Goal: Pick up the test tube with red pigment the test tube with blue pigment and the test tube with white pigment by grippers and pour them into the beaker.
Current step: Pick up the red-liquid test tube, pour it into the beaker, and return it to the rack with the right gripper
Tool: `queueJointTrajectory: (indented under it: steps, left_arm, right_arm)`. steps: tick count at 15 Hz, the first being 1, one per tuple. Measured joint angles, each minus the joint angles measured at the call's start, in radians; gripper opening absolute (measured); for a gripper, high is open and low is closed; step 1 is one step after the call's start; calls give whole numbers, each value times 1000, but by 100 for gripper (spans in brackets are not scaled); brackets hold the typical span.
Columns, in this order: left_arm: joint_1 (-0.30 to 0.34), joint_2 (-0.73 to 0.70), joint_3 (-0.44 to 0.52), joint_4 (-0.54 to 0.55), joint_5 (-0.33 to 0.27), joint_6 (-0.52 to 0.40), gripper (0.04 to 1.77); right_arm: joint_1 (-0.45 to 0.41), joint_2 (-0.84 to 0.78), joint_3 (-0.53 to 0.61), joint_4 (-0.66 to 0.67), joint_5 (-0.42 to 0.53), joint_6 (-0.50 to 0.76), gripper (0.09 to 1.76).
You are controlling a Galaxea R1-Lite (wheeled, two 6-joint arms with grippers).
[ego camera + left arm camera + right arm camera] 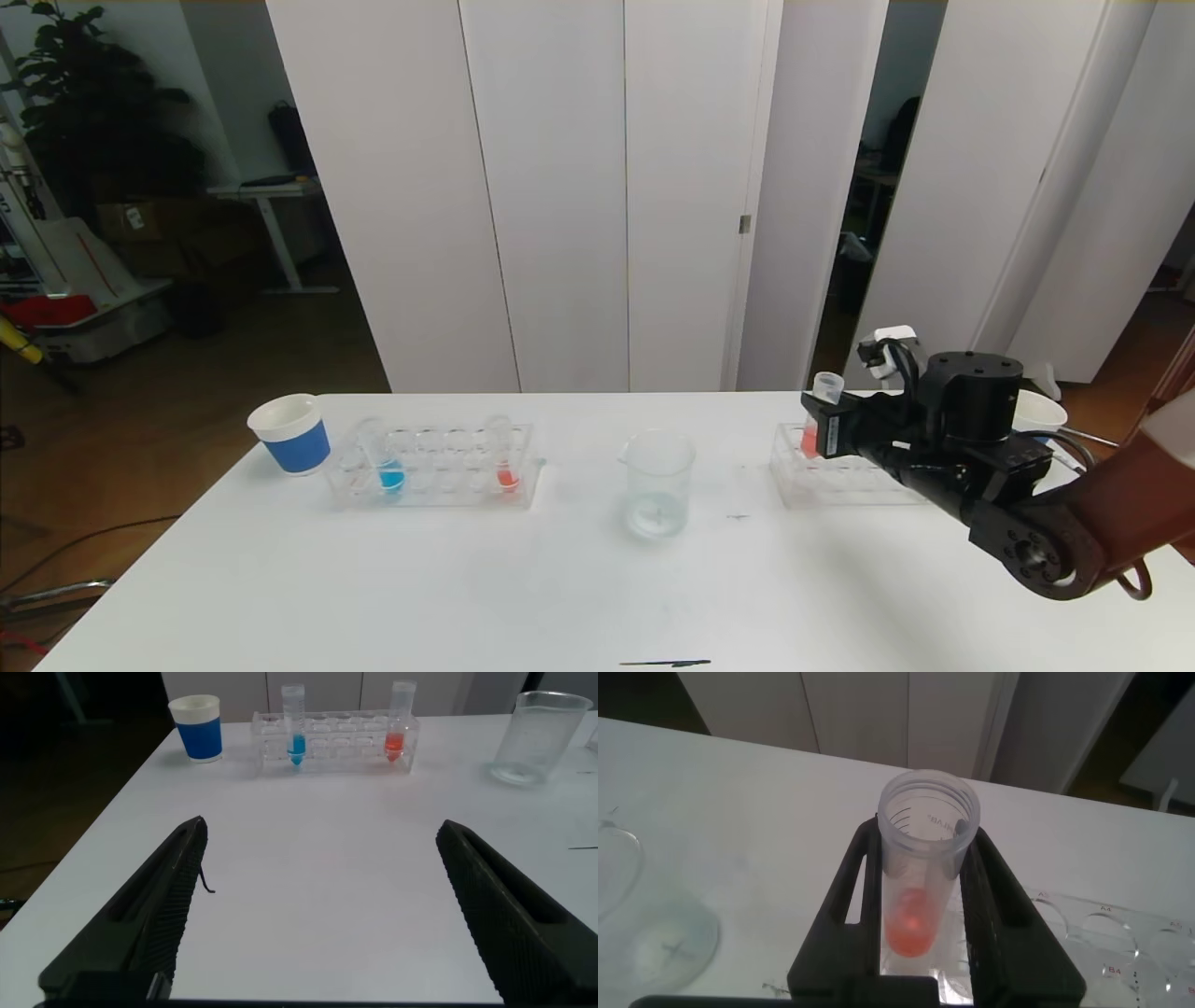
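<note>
Head view: right gripper [822, 431] clenched on red tube [822, 411] above right rack [840, 481]; beaker [659, 483] mid-table; blue tube [387, 462] in left rack [434, 467].
Left wrist: left gripper [322, 910] hung released over table [318, 849].
Right wrist: tube upright between fingers [994, 915].

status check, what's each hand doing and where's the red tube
Right hand shut on red tube, upright above the right rack. Left hand open, hovering low over table, empty. Beaker at centre, path to it unobstructed.
</note>
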Motion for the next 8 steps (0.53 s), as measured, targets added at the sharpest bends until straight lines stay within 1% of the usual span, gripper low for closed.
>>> queueJointTrajectory:
  steps: [2, 4, 6, 8]
  left_arm:
    - [0, 0, 0, 0, 0, 0, 175]
    - [0, 0, 0, 0, 0, 0, 175]
    - [0, 0, 0, 0, 0, 0, 175]
    - [0, 0, 0, 0, 0, 0, 175]
  right_arm:
    - [0, -16, -61, 21, 3, -2, 58]
    - [0, -26, -141, 92, 9, -4, 58]
    - [-1, -28, -251, 220, 26, -4, 58]
    - [-1, -23, -379, 373, 81, -5, 58]
